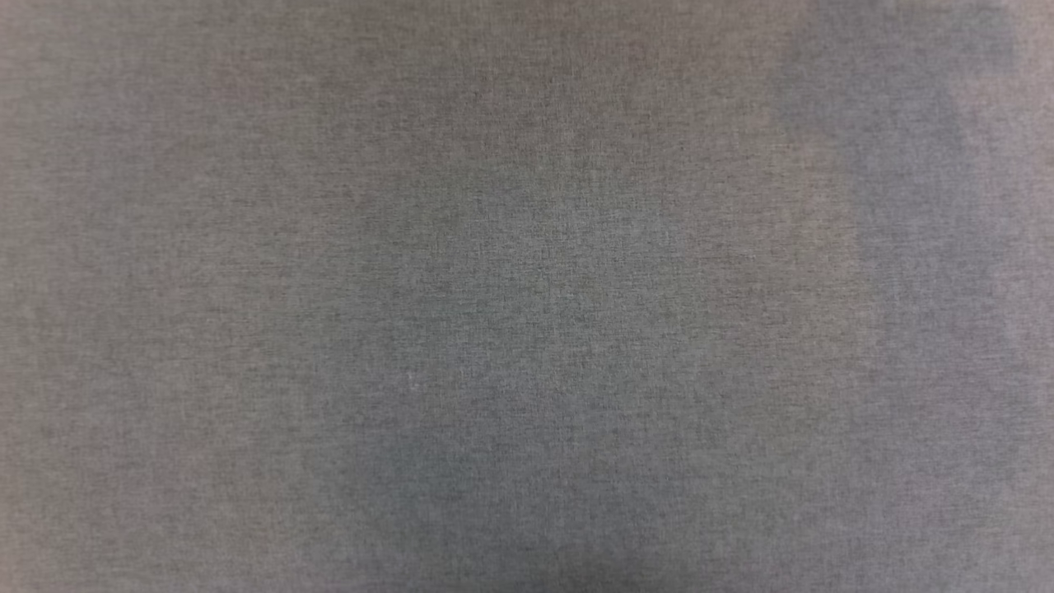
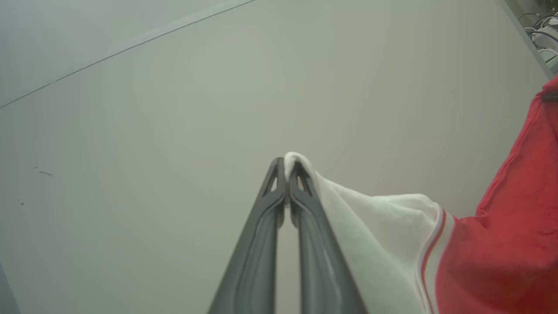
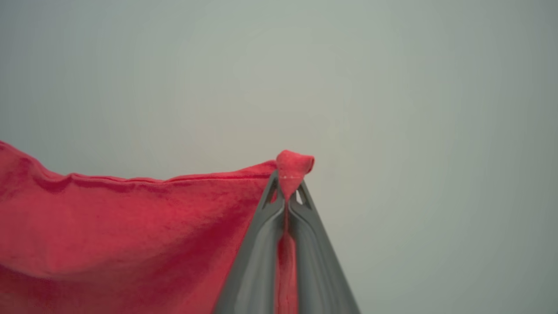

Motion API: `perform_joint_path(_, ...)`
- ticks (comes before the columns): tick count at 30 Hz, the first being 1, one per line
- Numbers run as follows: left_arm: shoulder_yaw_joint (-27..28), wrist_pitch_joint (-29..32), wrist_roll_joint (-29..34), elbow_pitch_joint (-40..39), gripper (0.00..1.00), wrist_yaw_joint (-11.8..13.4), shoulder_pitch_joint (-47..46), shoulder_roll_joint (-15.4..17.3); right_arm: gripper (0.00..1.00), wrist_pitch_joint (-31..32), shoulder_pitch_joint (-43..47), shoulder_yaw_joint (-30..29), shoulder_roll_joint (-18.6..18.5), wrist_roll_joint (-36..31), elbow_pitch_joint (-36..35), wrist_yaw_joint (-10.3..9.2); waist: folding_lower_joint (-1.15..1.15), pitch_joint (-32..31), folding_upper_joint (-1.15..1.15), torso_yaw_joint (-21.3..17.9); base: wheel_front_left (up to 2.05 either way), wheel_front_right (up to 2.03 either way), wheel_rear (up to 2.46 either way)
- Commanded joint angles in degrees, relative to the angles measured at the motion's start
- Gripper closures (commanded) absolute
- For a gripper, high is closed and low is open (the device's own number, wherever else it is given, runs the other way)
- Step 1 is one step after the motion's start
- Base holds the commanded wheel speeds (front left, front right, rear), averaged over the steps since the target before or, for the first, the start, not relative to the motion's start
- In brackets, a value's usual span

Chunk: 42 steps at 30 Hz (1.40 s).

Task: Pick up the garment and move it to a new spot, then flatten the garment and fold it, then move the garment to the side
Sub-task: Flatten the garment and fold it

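The garment [image 2: 501,244] is red with a white sleeve [image 2: 383,235] edged in red-and-white stripes. My left gripper [image 2: 286,168] is shut on the tip of that white sleeve, and the cloth trails off to the right of the left wrist view. In the right wrist view my right gripper [image 3: 287,183] is shut on a red corner of the garment [image 3: 109,226], whose hemmed edge stretches leftward from the fingers. The lettering and number are hidden.
A pale, plain surface [image 2: 174,131] lies behind the left gripper, crossed by a thin seam [image 2: 130,43]. Cables and equipment [image 2: 545,35] sit at the upper right corner. A grey woven surface [image 1: 527,296] lies before the head camera.
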Motion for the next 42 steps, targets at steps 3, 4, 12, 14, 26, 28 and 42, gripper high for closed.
perform_joint_path(3,0.3,-0.3,-0.9,0.0,1.0,-0.1,-0.5,0.5,1.0,-2.4,-3.2,2.0,1.1,-0.2,4.2,-0.05,-0.01,2.5,0.0,-0.4,0.0,0.0,0.0)
perform_joint_path(4,0.4,-0.3,-1.2,-0.1,1.0,0.0,0.1,0.6,1.0,-3.0,-3.9,2.9,1.4,0.0,5.5,-0.05,-0.01,3.0,0.0,-0.3,0.0,0.0,0.0)
perform_joint_path(12,0.0,-1.5,-3.8,-0.6,1.0,0.1,7.6,2.1,1.0,-8.2,-2.2,8.4,3.4,3.5,13.4,-0.05,-0.01,4.8,0.0,0.7,0.0,0.0,0.0)
perform_joint_path(14,-0.5,-2.4,-4.2,-0.5,1.0,0.1,10.3,2.4,1.0,-9.9,0.0,9.4,4.1,4.9,15.0,-0.05,-0.01,4.7,0.0,0.9,0.0,0.0,0.0)
perform_joint_path(26,-3.6,-6.6,-7.0,0.0,1.0,1.7,29.0,1.1,1.0,-17.0,17.7,18.5,3.9,13.4,15.3,-0.05,-0.01,-2.0,0.0,1.7,0.0,0.0,0.0)
perform_joint_path(28,-4.2,-6.9,-7.6,-0.5,1.0,2.3,32.9,0.8,1.0,-17.6,21.4,20.1,3.2,14.6,14.2,-0.05,-0.01,-4.1,0.0,1.8,0.0,0.0,0.0)
perform_joint_path(42,-2.3,-8.5,-14.1,-7.4,1.0,6.4,69.8,3.8,1.0,-18.7,49.3,26.0,-4.6,22.4,3.7,-0.05,-0.01,-18.9,0.0,2.9,0.0,0.0,0.0)
